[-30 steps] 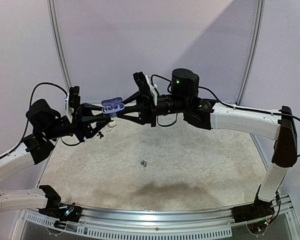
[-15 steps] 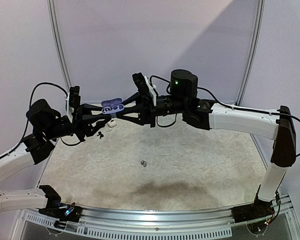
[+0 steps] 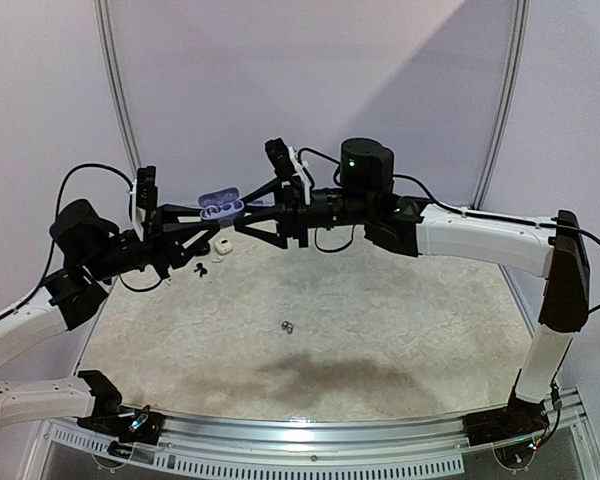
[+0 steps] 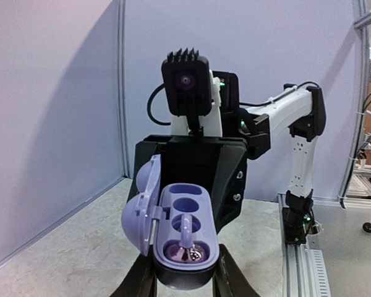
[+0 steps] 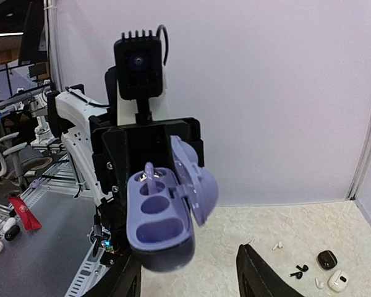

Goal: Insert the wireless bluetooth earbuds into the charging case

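Observation:
A purple charging case (image 4: pixel 187 230) with its lid open is held up in the air by my left gripper (image 4: pixel 185 281), which is shut on the case's dark bottom. One purple earbud (image 4: pixel 187 238) sits in the near slot; the other slots are empty. In the top view the case (image 3: pixel 221 206) hangs between both arms. My right gripper (image 5: pixel 191 279) is open, its fingers (image 5: pixel 260 272) spread wide just in front of the case (image 5: pixel 161 216). Loose black earbuds (image 5: pixel 300 270) and a white one (image 5: pixel 276 245) lie on the table below.
A black case (image 5: pixel 326 258) and a white case (image 5: pixel 338 281) lie near the loose buds at the table's far left. A small silvery bud (image 3: pixel 288 326) lies mid-table. White walls (image 3: pixel 310 80) close the back.
Both grippers and the purple case have shifted a little at about the same height. The left grip on the case is tighter; the right gripper has opened wider.

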`<state>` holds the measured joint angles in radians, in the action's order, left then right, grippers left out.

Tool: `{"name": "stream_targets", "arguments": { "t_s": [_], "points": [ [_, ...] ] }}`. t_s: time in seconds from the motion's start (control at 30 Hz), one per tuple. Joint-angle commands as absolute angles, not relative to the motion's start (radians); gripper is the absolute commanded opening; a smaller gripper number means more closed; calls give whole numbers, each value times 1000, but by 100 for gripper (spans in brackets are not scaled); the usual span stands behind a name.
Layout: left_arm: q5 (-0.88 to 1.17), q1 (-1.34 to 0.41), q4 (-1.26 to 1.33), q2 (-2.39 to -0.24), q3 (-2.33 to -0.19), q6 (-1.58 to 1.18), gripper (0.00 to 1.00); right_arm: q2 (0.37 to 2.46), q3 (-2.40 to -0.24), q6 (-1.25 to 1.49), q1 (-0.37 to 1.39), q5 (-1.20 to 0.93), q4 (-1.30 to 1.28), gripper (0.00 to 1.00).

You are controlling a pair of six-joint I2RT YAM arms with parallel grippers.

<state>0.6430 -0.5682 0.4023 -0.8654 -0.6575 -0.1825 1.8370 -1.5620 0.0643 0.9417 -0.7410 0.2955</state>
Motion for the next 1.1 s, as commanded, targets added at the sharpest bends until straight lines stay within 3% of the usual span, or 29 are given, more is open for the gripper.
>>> {"name": "stream_targets", "arguments": {
  "t_s": [0.0, 0.17, 0.37, 0.53, 1.07],
  "points": [
    [560, -539, 369, -829, -628, -216, 0, 1805, -1530, 140, 905, -670, 235, 54],
    [478, -509, 320, -792, -595, -197, 0, 1808, -1538, 112, 867, -507, -51, 54],
    [477, -496, 273, -759, -576, -156, 0, 1967, -1630, 160, 850, -353, -411, 41],
    [479, -490, 266, -755, -568, -142, 0, 2052, -1600, 192, 851, -311, -465, 34],
    [495, -489, 265, -762, -568, -128, 0, 2200, -1590, 180, 896, -292, -443, 28]
  ]
}}
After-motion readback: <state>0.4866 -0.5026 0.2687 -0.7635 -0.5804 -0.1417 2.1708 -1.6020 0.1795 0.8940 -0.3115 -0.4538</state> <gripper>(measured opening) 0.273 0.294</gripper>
